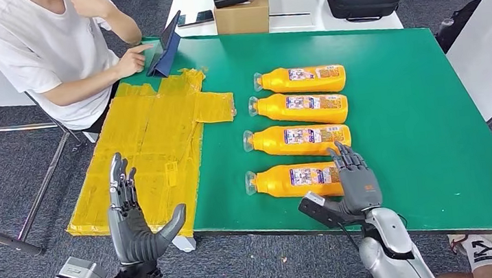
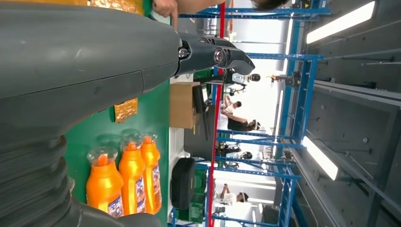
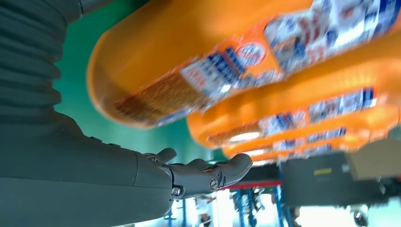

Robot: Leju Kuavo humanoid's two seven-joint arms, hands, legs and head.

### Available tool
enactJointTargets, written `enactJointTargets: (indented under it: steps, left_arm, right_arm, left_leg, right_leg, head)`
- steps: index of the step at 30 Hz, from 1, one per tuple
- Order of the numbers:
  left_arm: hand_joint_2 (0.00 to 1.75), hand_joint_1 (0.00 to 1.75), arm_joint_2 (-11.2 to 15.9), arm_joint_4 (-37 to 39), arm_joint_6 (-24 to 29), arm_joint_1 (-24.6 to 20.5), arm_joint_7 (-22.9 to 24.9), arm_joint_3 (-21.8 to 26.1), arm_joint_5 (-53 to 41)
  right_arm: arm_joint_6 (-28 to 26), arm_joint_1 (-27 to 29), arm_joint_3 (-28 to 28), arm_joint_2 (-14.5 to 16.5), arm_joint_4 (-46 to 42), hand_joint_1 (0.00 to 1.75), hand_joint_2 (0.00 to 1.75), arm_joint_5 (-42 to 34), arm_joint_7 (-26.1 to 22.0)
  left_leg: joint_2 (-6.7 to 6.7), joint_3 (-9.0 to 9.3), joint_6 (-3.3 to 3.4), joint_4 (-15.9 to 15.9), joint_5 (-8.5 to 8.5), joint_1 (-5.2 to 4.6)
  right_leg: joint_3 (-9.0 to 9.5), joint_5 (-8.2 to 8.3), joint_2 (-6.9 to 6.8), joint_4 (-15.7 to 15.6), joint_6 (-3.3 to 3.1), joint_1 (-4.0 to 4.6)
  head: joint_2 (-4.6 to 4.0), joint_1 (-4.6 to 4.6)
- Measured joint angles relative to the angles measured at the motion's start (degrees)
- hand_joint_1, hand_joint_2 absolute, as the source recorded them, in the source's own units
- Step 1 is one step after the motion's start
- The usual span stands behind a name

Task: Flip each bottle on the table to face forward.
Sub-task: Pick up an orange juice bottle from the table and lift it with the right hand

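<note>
Nearest bottle point(image 1: 296, 180) is overlapped at base end by right hand point(image 1: 355, 174), fingers spread, nothing held; laid crosswise, cap twd left; left hand point(image 1: 133, 220) splayed, empty.

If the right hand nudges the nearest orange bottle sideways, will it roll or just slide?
The nearest bottle lies on its side with a flattish body, so it probably slides or rocks rather than rolls freely. Its glossy plastic may slip under the right hand. It looks full, so likely fairly heavy.
</note>
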Motion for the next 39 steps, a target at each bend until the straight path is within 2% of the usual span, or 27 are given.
enactJointTargets:
  steps: [6,32,37,39]
  left_arm:
    - [1.75,0.00,-0.39,0.68,-0.55,-0.21,0.00,0.53,0.07]
    - [1.75,0.00,-0.48,1.06,-0.61,-0.33,0.00,1.13,0.11]
    - [1.75,0.00,-0.86,1.52,-2.11,-0.32,0.00,1.73,-0.03]
    - [1.75,0.00,-0.95,1.65,-2.43,-0.36,0.00,1.95,-0.15]
  right_arm:
    - [1.67,-1.38,1.17,-0.03,2.16,0.00,1.75,0.17,0.50]
    - [1.84,-2.04,1.90,-0.09,4.11,0.00,1.75,0.17,0.52]
    - [7.83,-3.93,4.32,-1.92,4.71,0.00,1.75,1.24,3.87]
    - [8.53,-5.03,5.18,-2.46,5.39,0.86,1.75,1.63,4.49]
  left_leg:
    - [-0.01,0.00,0.00,0.00,0.00,0.00]
    - [-0.01,0.00,0.00,0.00,0.00,0.00]
    - [0.00,0.13,0.00,0.00,0.00,0.00]
    - [0.00,0.20,0.00,0.00,0.00,0.00]
  right_leg:
    - [0.00,0.00,0.00,0.00,0.00,0.00]
    - [0.00,0.00,0.00,0.00,0.00,0.00]
    - [0.12,0.00,0.00,-0.01,0.00,0.00]
    - [0.20,0.00,0.00,-0.01,0.00,0.00]
  head:
    - [0.00,-0.01]
    - [0.00,-0.01]
    - [0.00,-0.01]
    - [0.00,-0.01]
